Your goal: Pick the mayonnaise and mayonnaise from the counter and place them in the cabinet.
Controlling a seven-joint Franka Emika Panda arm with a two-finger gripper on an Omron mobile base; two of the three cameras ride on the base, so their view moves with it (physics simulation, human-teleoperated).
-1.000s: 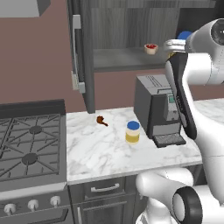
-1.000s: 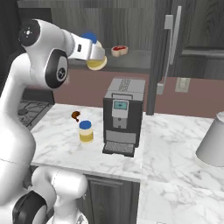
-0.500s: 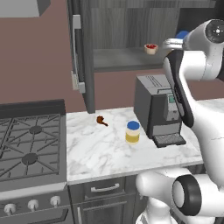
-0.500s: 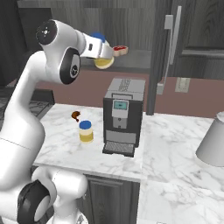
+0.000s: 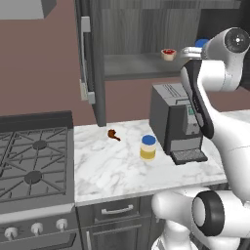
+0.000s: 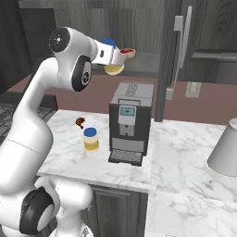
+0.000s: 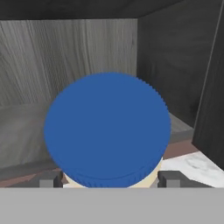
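mayonnaise jar (image 6: 112, 59) is clamped in the gripper (image 6: 114, 57) at the cabinet (image 6: 139, 28) shelf; second jar (image 5: 148, 147) is left on the counter (image 5: 105, 168).

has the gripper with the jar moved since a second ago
Yes. In the right base view the gripper and its held mayonnaise jar have moved right, closer to the piece of meat on the cabinet shelf.

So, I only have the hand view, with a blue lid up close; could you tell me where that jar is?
Observer: The hand holds the jar at the height of the shelf, by the front edge of the cabinet, above the coffee machine.
Operator: Is anything on the shelf?
Observer: A piece of red meat, right beside the hand.
Operator: And the second jar?
Observer: The other jar stands on the counter, left of the coffee machine.
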